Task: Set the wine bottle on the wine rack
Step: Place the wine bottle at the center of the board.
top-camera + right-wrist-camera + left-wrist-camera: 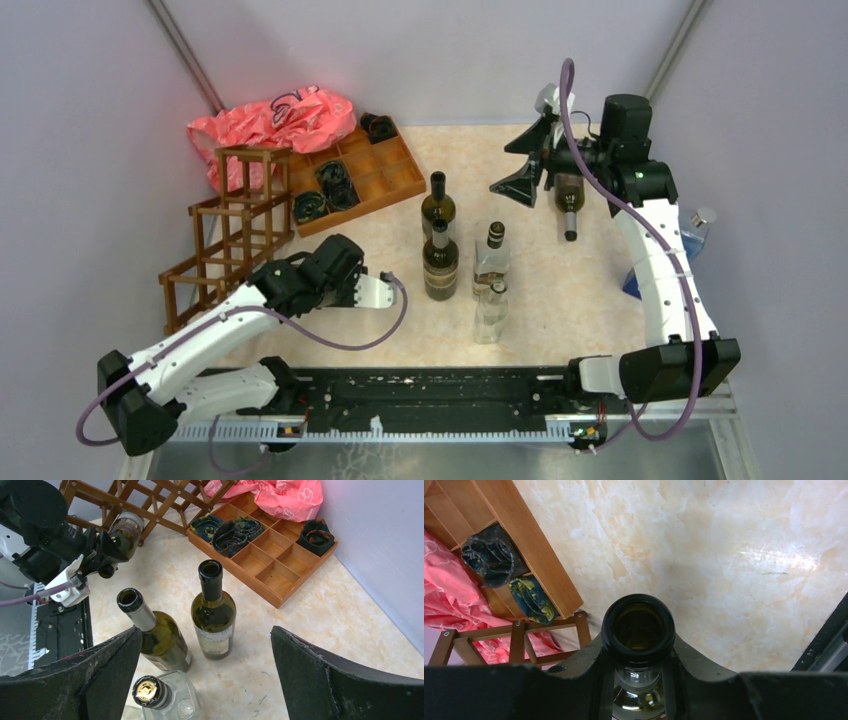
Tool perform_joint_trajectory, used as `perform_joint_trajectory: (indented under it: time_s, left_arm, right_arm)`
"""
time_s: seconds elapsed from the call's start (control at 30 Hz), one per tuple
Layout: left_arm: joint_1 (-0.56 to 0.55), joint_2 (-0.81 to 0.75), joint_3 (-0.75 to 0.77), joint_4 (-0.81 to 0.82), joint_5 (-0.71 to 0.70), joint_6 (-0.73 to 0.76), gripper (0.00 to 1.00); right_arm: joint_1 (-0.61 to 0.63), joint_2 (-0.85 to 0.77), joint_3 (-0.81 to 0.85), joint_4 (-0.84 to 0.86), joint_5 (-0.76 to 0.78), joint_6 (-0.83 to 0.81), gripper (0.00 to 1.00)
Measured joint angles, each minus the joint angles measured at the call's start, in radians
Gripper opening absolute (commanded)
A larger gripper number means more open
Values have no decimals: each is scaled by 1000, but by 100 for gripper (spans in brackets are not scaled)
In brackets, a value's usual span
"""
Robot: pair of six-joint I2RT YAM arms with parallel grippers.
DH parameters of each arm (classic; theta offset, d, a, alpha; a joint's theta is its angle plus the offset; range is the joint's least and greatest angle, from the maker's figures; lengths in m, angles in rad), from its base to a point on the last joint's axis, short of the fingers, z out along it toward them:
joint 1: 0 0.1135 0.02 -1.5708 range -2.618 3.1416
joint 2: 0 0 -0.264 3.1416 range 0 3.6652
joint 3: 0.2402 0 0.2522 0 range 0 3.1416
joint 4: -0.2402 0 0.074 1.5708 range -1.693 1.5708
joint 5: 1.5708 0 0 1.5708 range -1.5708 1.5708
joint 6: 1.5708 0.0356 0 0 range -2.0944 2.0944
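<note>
My left gripper point(638, 652) is shut on the neck of a dark green wine bottle point(638, 627). Its open mouth faces the wrist camera. The right wrist view shows that bottle point(124, 529) lifted off the table, its body toward the dark wooden wine rack point(145, 497), with the left gripper point(102, 552) at its neck. From above, the rack point(235, 235) stands at the left and the left gripper point(315, 275) is just right of it, hiding the bottle. My right gripper point(520, 162) is open and empty, high at the back right point(205, 635).
Two green bottles point(437, 205) point(440, 262) and two clear ones point(491, 258) point(490, 310) stand mid-table. Another bottle point(568, 200) is under the right arm. An orange-brown compartment tray point(370, 175) and a pink bag point(275, 120) sit behind the rack.
</note>
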Motion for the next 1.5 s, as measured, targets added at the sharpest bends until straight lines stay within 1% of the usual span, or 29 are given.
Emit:
perform_joint_trajectory:
  time_s: [0.1,0.23,0.5,0.6,0.7,0.77,0.93,1.0,1.1,1.27,1.5]
  left_arm:
    - [0,26,38,-3,-2,-13,0]
    - [-2,13,99,0,32,-32,0]
    - [-6,4,123,10,97,-32,0]
    - [-6,5,172,-9,132,-39,0]
    - [-6,3,229,-3,206,-68,0]
    - [-6,-2,241,21,298,-86,0]
    - [-6,1,212,53,506,-126,0]
    - [-6,10,196,62,563,-146,0]
    - [-6,16,183,86,607,-171,0]
    - [-6,-26,133,218,669,-249,0]
    - [-1,-101,-5,496,762,-417,0]
  right_arm:
    - [0,0,0,-3,3,-8,98]
    - [0,0,-1,-1,3,-8,98]
    - [0,0,-1,1,3,-7,98]
    - [1,0,-1,0,3,-8,98]
    - [8,1,2,-11,4,-11,98]
    - [17,8,17,-30,6,-14,98]
    - [37,28,68,-82,24,-38,99]
    - [43,29,80,-100,33,-46,98]
    - [49,29,91,-119,43,-55,98]
    - [58,29,92,-136,56,-55,98]
    - [71,29,92,-136,62,-52,98]
